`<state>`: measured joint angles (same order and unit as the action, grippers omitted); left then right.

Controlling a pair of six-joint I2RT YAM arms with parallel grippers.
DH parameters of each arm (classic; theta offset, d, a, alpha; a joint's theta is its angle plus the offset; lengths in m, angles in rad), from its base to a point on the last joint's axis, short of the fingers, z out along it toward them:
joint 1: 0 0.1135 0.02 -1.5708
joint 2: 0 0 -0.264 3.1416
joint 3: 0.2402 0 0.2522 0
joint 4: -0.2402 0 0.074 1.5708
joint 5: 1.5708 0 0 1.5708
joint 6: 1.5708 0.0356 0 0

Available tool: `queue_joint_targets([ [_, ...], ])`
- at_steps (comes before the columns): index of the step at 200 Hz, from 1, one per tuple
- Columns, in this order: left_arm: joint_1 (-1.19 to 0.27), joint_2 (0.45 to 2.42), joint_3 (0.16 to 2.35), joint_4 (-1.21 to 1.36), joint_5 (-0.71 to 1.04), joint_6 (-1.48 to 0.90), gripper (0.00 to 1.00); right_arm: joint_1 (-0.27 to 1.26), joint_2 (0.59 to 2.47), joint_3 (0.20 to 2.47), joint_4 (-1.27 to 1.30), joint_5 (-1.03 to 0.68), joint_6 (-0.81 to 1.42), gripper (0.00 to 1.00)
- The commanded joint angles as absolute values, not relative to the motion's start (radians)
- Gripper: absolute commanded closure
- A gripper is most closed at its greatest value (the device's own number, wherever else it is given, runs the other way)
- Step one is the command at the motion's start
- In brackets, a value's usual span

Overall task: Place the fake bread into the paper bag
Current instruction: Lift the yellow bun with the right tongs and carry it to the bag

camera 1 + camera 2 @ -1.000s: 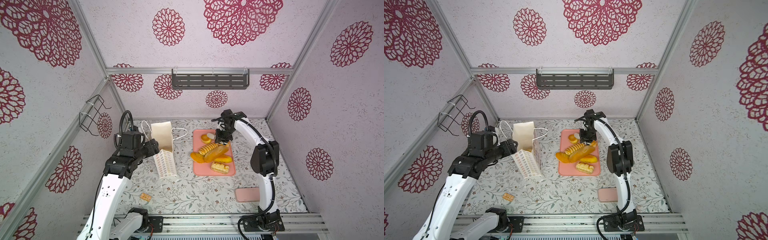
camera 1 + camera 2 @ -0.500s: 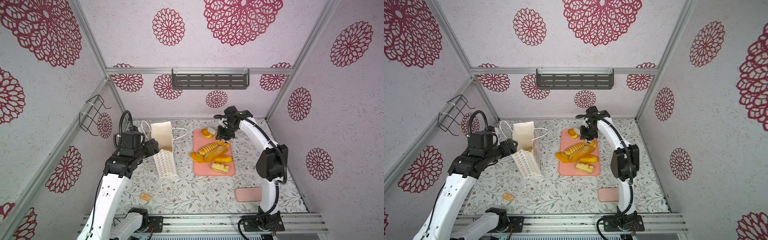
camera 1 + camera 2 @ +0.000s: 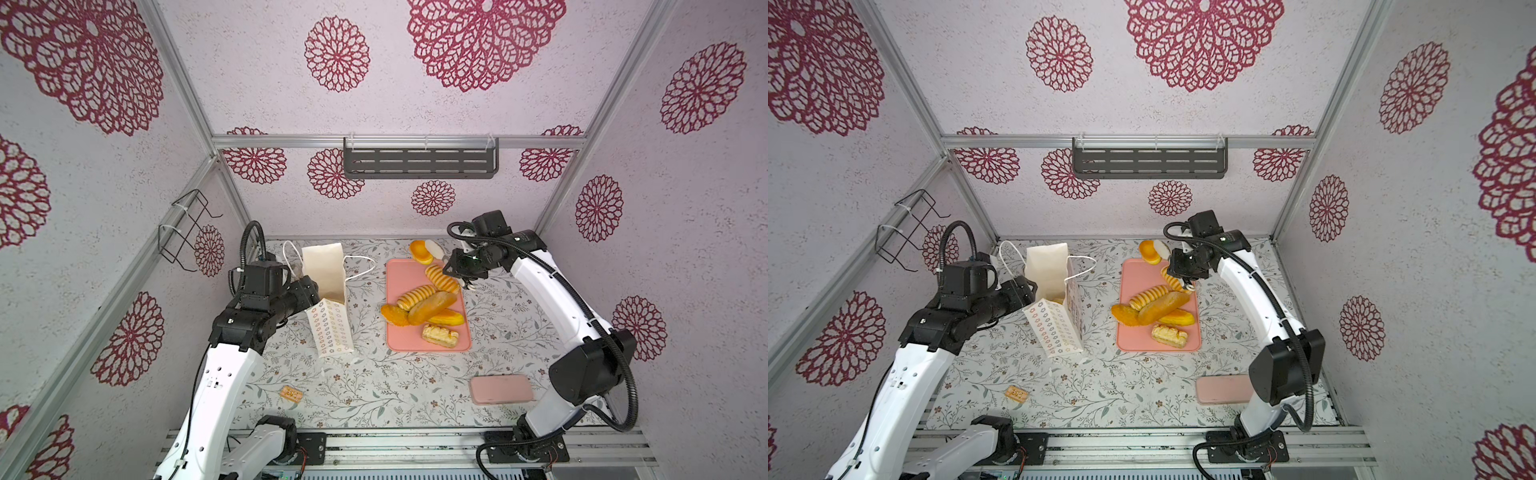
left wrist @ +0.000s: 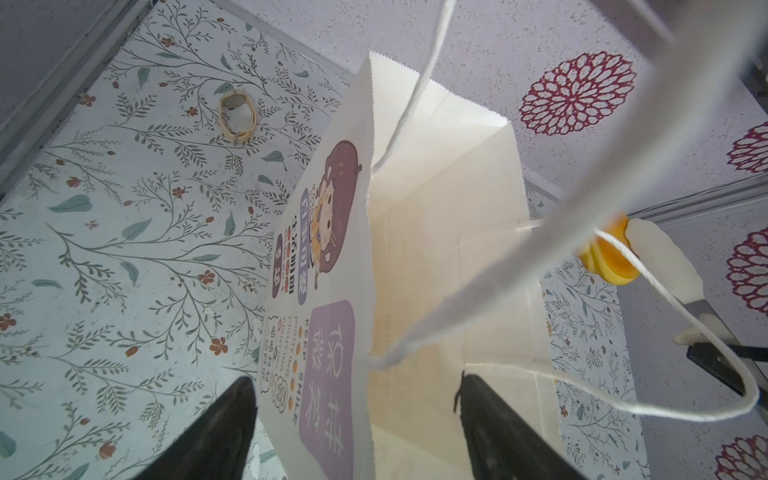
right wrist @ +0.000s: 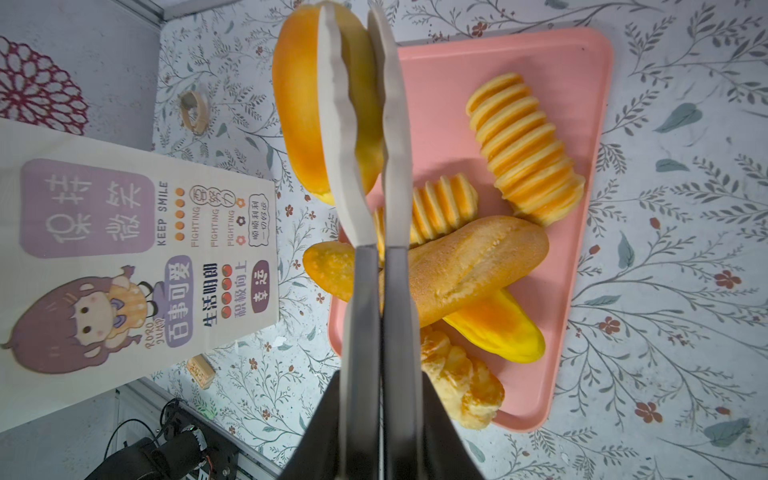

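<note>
1. The right gripper (image 5: 352, 16) is clamped on a pair of tongs that hold a bun (image 5: 299, 95). The tongs' long pale tips (image 5: 340, 124) pinch the bun across its thin way, and the bun's long side runs along them.
2. In both top views the bun (image 3: 419, 252) is held just past the far end of the pink tray (image 3: 401, 274). The paper bag (image 3: 324, 270) stands to its left, mouth up.
3. Six more pieces of bread (image 3: 432, 307) lie on the tray.
4. The left gripper (image 4: 353, 378) gapes wide, astride the bag's printed side. I cannot tell whether it touches the paper.
5. Only the left wrist view shows a cord handle (image 4: 409, 108) crossing the mouth.
</note>
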<state>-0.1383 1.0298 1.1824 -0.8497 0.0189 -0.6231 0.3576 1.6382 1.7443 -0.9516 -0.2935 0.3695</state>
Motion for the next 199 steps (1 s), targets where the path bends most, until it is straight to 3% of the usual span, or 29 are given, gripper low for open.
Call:
queue_joint_targets([
  [1, -0.134, 1.03, 1.173, -0.823, 0.033, -0.661, 0.21, 0.366, 1.516, 1.743, -0.857, -0.326, 0.4, 0.99],
  [60, -0.134, 1.022, 1.173, -0.845, 0.003, -0.712, 0.26, 0.411, 1.385, 1.735, -0.741, -0.424, 0.439, 0.99],
  [97, -0.135, 1.023, 1.166, -0.851, -0.014, -0.723, 0.34, 0.538, 1.375, 1.787, -0.665, -0.428, 0.474, 0.99],
  [147, -0.138, 1.032, 1.154, -0.85, -0.024, -0.726, 0.49, 0.695, 1.446, 1.845, -0.572, -0.38, 0.523, 0.99],
  [199, -0.14, 1.032, 1.117, -0.824, -0.011, -0.737, 0.57, 0.81, 1.58, 1.937, -0.592, -0.28, 0.52, 1.0],
])
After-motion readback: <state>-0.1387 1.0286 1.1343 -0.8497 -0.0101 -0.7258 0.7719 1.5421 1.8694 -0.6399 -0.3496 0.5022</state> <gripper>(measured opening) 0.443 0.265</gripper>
